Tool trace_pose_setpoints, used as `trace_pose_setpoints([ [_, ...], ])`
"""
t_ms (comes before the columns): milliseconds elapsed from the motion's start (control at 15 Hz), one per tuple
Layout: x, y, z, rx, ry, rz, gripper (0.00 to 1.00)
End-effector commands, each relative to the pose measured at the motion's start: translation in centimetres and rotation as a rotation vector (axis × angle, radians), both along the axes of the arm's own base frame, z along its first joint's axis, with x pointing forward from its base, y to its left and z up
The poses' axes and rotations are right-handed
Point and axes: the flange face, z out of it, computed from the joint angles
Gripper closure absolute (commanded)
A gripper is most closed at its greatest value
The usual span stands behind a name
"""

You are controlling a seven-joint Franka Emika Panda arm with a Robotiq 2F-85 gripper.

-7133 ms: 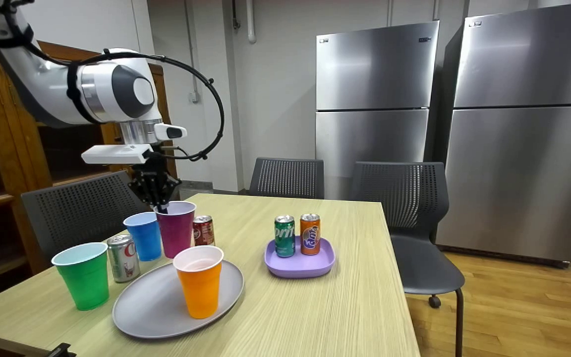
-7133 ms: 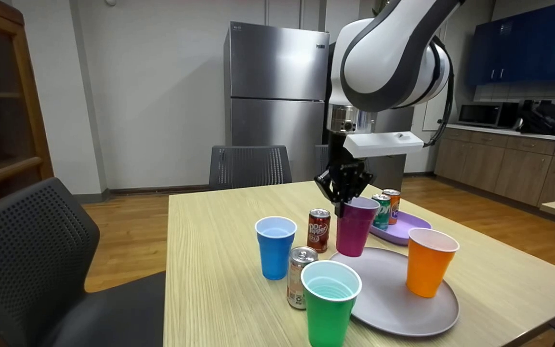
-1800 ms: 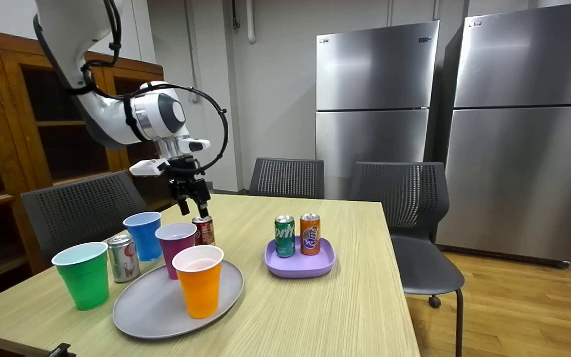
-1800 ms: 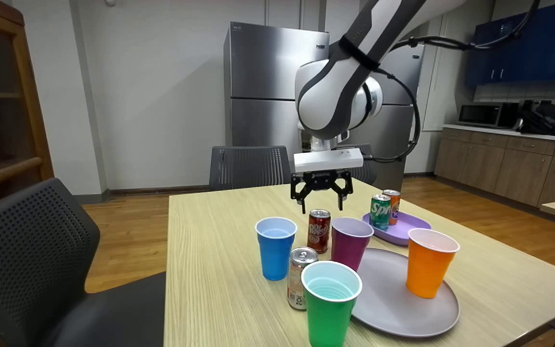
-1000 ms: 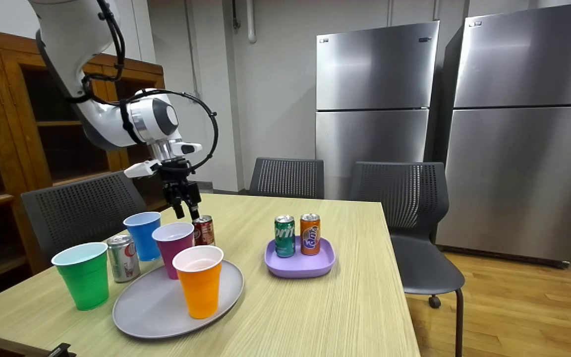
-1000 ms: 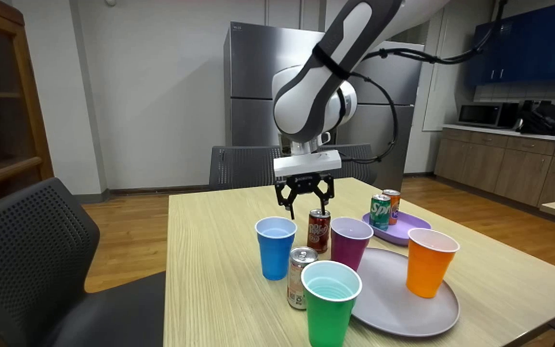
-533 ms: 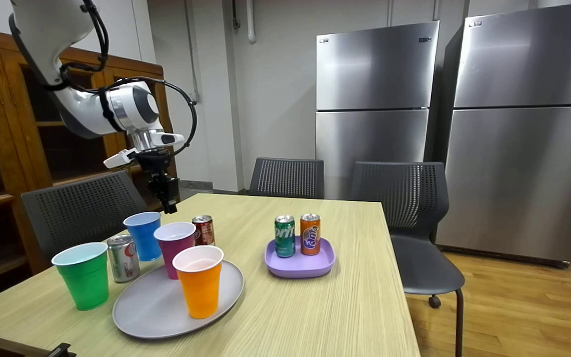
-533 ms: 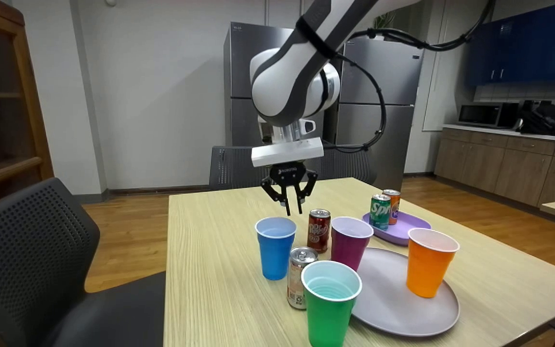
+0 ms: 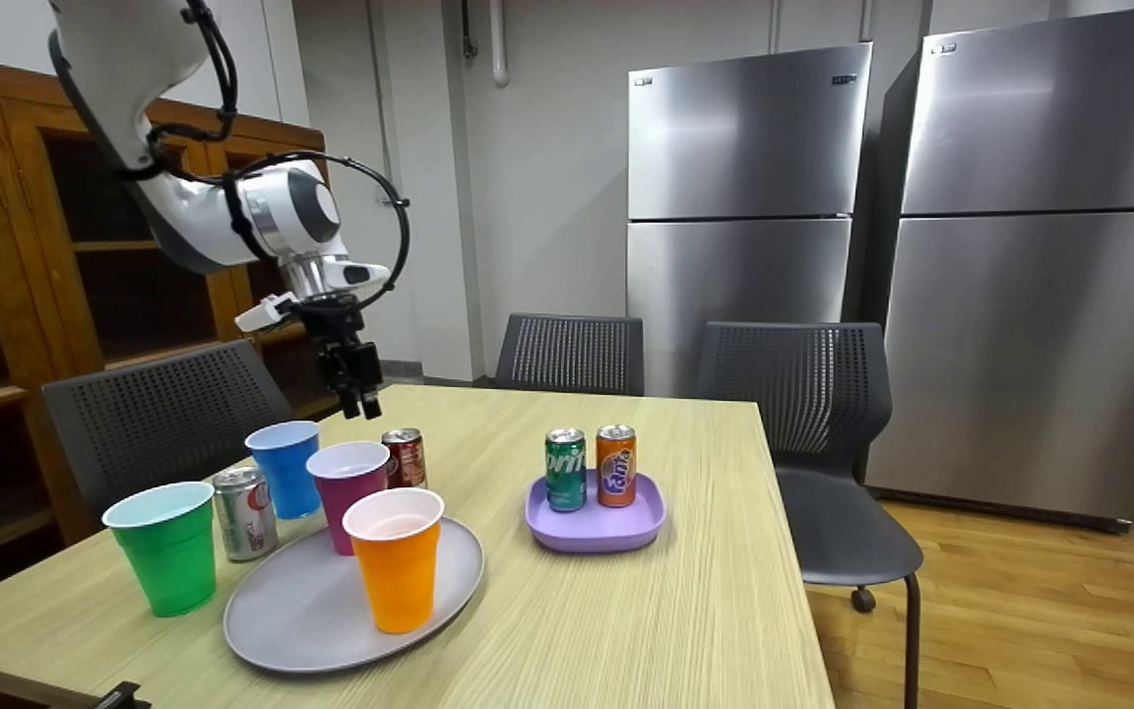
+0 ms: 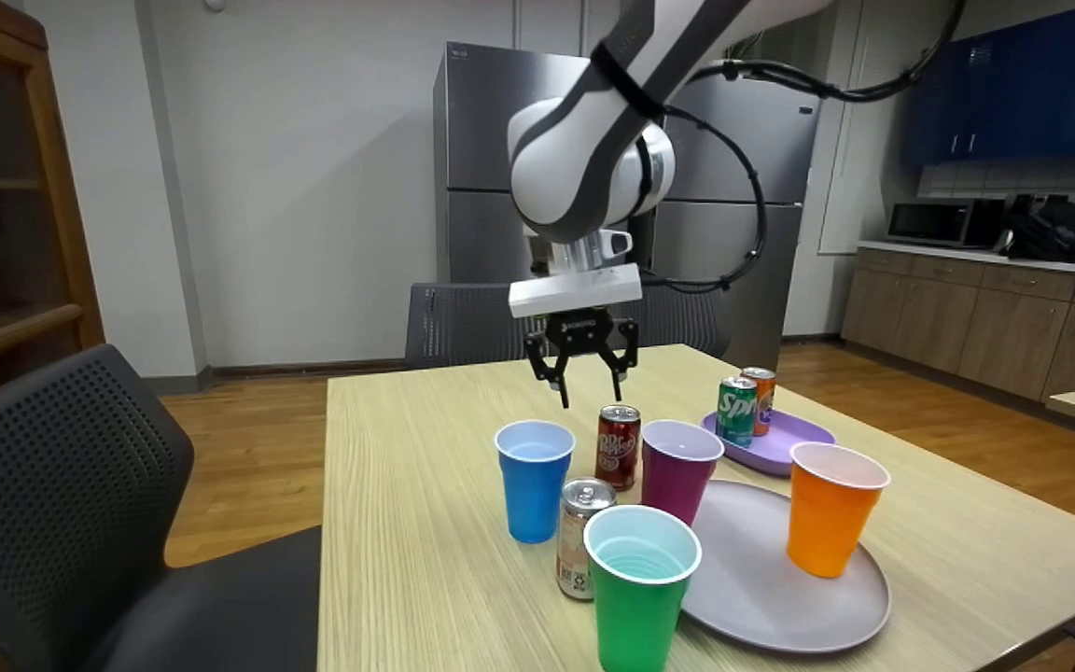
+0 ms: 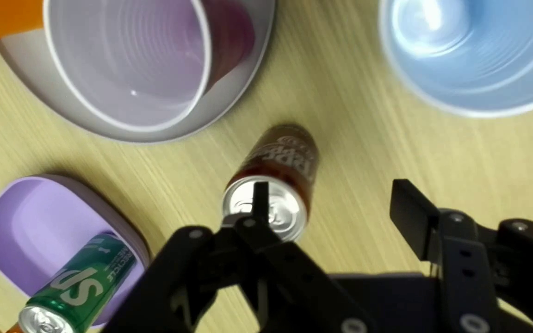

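One glossy cylindrical Dr Pepper can [image 10: 618, 448] near spread pincer [image 10: 591, 402].

Dr Pepper can [image 10: 617, 451] on table [image 10: 425, 495], near plate [image 10: 771, 607]

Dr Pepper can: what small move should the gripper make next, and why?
I'd probably shift the open gripper sideways to centre it over the Dr Pepper can before lowering: in the wrist view, one finger covers part of the can's top while the gap beside it lies mostly over tabletop, so descending now might knock the can.
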Motion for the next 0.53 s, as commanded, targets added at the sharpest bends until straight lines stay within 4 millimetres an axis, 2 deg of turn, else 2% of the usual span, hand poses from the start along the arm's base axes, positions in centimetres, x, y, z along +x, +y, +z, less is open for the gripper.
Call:
trace_pose_setpoints([
  [0,2.4,-6.1,-2.1,-0.001,-0.008,-0.036,0.00],
  [200,3.1,-9.3,-3.1,0.004,-0.014,-0.032,0.00],
  [467,3.4,-10.2,-3.4,0.009,-0.015,-0.017,0.00],
])
